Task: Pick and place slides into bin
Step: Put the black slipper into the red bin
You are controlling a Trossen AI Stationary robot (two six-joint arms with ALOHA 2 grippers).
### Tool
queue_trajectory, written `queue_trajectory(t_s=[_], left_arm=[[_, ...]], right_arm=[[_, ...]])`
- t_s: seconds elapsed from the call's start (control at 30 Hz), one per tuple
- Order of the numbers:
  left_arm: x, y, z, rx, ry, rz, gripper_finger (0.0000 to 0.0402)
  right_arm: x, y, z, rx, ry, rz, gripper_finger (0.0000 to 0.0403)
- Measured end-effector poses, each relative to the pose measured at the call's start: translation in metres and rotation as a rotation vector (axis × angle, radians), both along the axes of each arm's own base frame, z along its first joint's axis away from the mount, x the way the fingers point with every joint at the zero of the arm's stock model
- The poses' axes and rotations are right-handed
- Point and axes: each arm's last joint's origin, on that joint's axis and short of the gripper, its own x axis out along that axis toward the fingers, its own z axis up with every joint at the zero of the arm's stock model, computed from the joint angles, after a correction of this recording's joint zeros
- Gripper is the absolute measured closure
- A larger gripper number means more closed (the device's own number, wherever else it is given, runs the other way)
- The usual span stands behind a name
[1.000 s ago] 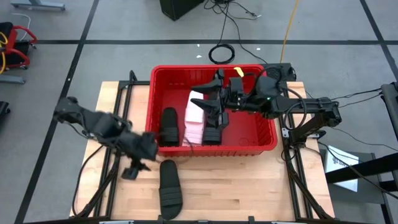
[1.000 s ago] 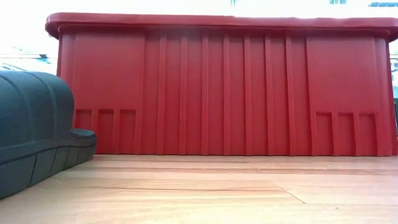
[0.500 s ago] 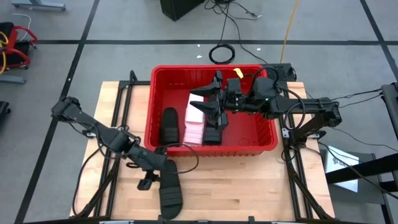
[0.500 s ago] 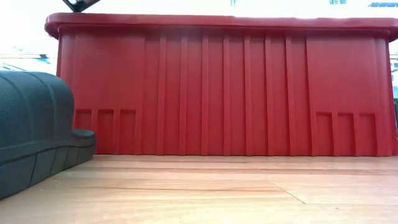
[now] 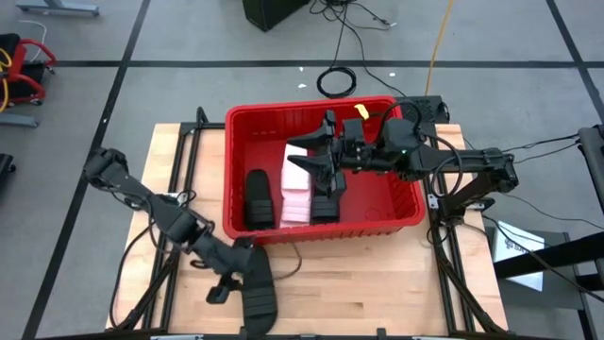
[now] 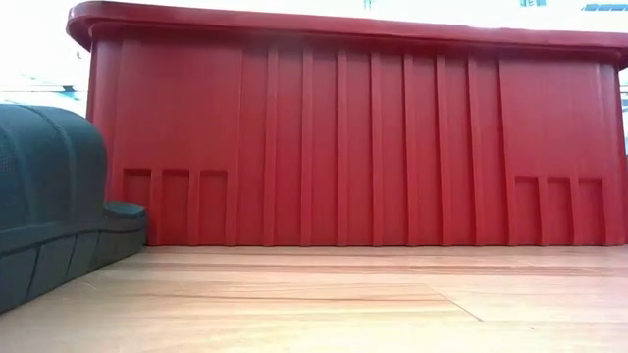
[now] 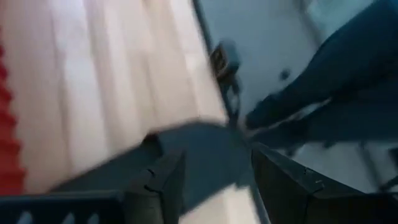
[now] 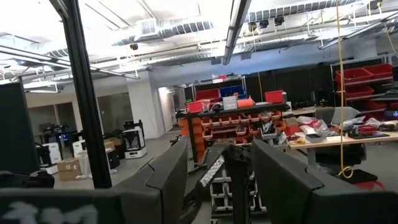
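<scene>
Item: last loose slide, a black ribbed-strap rubber sandal (image 5: 258,291), lay on the pale wooden table (image 5: 377,293) just in front of the large red plastic bin (image 5: 408,217), apart from its wall.

Left gripper (image 5: 229,277): sat low at the sandal's left edge, fingers (image 7: 163,180) parted with dark sandal showing between them in the left wrist view; nothing clamped yet.

Right gripper (image 5: 326,156): held over the bin's middle, fingers spread, empty, its wrist camera facing the room.

Bin contents: two black slides (image 5: 258,196) (image 5: 324,203) and a pale pink pair (image 5: 297,184).

Risks, as judged: a side-on pinch on the sole edge could slip or let the sandal swing and catch the bin's rolled rim; the near wall stood directly on the lift path; the right arm crowded the drop zone, so a collision looked possible.

Surroundings: black cables (image 5: 336,80) on the grey floor behind.
</scene>
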Motion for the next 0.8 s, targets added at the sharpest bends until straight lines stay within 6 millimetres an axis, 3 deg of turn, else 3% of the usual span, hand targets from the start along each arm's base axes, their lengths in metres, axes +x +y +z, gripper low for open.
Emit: queue_trajectory(t_s=[0.2,0.37,0.57,0.8], left_arm=[[-0.009,0.001,0.018,0.132,0.018,0.052,0.0225],[-0.010,-0.002,0.019,0.092,0.039,-0.005,0.0225],[-0.011,0.001,0.009,0.140,0.040,-0.013,0.0225],[-0.005,0.024,-0.003,0.300,0.065,0.141,0.0225]], right_arm=[[0.000,0.000,0.000,0.000,-0.001,0.000,0.0236],[0.000,0.000,0.000,0.000,-0.001,0.000,0.0236],[0.000,0.000,0.000,0.000,-0.001,0.000,0.0236],[0.000,0.000,0.000,0.001,-0.002,0.000,0.0236]])
